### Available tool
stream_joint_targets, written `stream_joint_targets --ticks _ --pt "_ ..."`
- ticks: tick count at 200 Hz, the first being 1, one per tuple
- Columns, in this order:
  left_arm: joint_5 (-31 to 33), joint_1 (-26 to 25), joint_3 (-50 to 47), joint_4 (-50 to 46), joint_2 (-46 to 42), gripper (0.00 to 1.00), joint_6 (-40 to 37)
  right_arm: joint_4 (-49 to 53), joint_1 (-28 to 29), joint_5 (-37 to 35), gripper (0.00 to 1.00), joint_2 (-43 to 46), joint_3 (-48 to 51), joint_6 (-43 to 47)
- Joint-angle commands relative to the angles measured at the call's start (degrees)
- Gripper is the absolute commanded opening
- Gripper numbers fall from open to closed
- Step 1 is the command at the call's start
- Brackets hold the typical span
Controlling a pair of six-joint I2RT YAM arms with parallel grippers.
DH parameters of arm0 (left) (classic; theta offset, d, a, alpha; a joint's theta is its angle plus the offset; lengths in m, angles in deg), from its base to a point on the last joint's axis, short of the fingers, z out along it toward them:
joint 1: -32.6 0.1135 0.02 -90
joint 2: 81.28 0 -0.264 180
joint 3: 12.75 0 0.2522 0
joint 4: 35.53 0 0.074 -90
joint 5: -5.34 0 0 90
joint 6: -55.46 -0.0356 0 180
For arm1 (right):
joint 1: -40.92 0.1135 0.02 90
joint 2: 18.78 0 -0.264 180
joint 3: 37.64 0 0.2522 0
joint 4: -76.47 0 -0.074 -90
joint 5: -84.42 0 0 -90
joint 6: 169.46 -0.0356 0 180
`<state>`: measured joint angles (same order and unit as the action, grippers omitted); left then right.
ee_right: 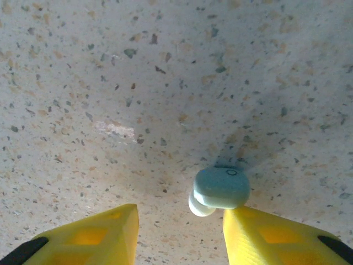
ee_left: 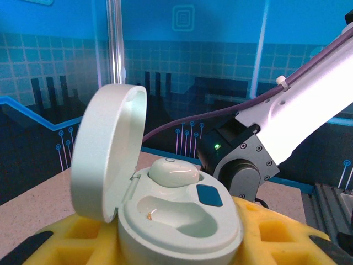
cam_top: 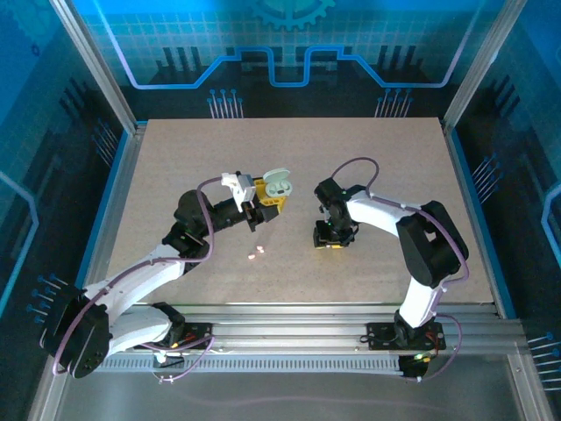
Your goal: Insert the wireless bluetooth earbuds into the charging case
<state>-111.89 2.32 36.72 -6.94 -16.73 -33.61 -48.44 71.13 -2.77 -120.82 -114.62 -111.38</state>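
My left gripper [cam_top: 266, 200] is shut on the mint green charging case [cam_top: 275, 186], held well above the table with its lid [ee_left: 107, 149] swung open. In the left wrist view the yellow fingers [ee_left: 281, 232] flank the case [ee_left: 182, 221]. One mint earbud [ee_left: 174, 172] sits in the far slot, and the near slot [ee_left: 176, 212] is empty. My right gripper [cam_top: 330, 239] points down at the table, open. Another mint earbud [ee_right: 222, 187] lies on the table just at the tip of its right finger [ee_right: 265, 234], not between the fingers.
Two tiny pink spots [cam_top: 258, 253] lie on the table in front of the left gripper. The right arm's wrist [ee_left: 242, 165] stands to the right of the held case. The speckled tabletop [cam_top: 394, 158] is walled by a metal frame and blue panels.
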Motion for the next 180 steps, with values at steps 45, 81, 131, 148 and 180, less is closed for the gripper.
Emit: stream_joint_targets --ticks 45,81,131,148,180 --pt "-0.2 -0.5 -0.2 1.9 -0.1 0.27 -0.9 1.0 -1.3 -3.1 0.47 -2.2 -3.0 1.2" --pt "-0.1 -0.5 -0.2 2.0 -0.1 0.27 -0.9 1.4 -2.0 -2.9 0.46 -3.2 -4.4 2.2" --pt "-0.1 -0.5 -0.2 1.9 -0.1 0.27 -0.9 1.8 -2.0 -1.4 0.39 -4.1 -5.5 2.9" --pt "-0.1 -0.5 -0.1 1.9 -0.1 0.27 -0.9 1.8 -1.9 -1.6 0.38 -4.4 -5.6 3.1" --pt "-0.2 -0.4 -0.1 1.9 -0.1 0.27 -0.9 3.1 -1.9 -2.8 0.34 -5.0 -6.1 3.8"
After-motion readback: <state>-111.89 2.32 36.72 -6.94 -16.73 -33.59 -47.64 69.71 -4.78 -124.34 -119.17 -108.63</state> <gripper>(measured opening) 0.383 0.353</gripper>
